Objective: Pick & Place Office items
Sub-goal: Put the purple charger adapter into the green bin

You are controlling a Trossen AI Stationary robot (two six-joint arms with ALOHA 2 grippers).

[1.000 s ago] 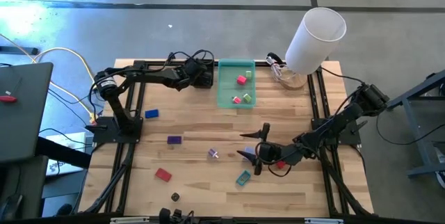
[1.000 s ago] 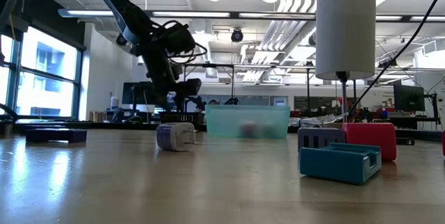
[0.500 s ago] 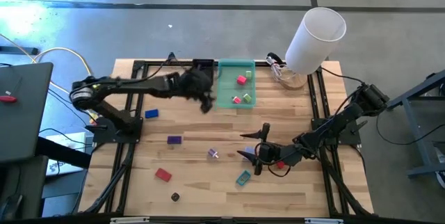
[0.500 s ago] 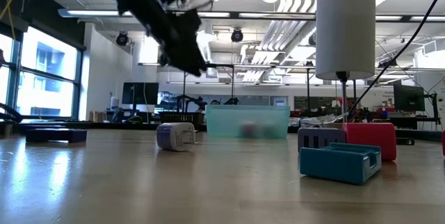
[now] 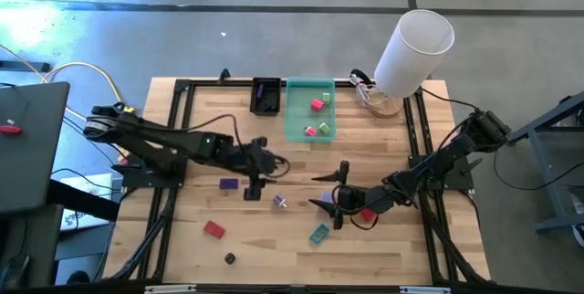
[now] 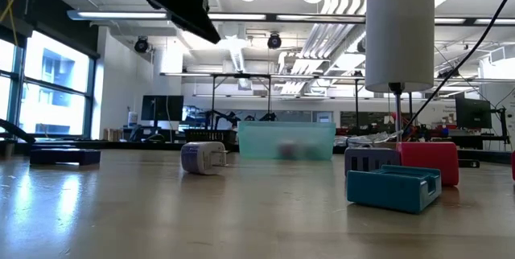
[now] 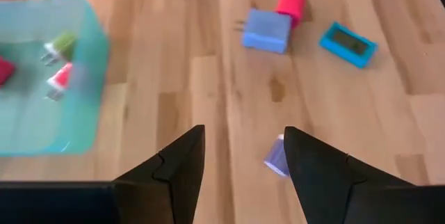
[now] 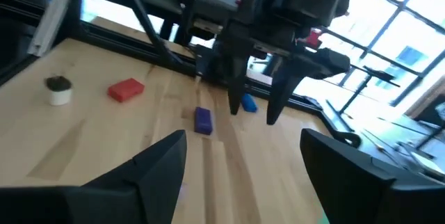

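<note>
Small office items lie scattered on the wooden table: a purple block [image 5: 228, 184], a lilac-and-white piece [image 5: 280, 201] [image 7: 276, 157], a red block [image 5: 214, 229], a teal piece [image 5: 318, 233], a black-and-white piece [image 5: 229, 258] and a blue block [image 8: 247, 104]. Pink and green pieces lie in the green tray [image 5: 294, 130]. My left gripper [image 5: 266, 166] [image 7: 243, 133] hovers open above the table's middle, just beside the lilac piece. My right gripper [image 5: 331, 188] [image 8: 243, 140] waits open, high over the table, right of the lilac piece.
A small black tray [image 5: 265, 95] sits left of the green tray at the far edge. A big white cylinder [image 5: 415, 52] stands at the far right corner. A bluish block [image 7: 266, 30] and a pink-red one [image 7: 290, 3] lie by my right arm. Black frame rails run along both sides.
My left arm has swung away from the black tray at the far edge, toward the near edge and slightly right. It now hovers over the table's middle, between the purple block and the lilac piece. No item has moved.
</note>
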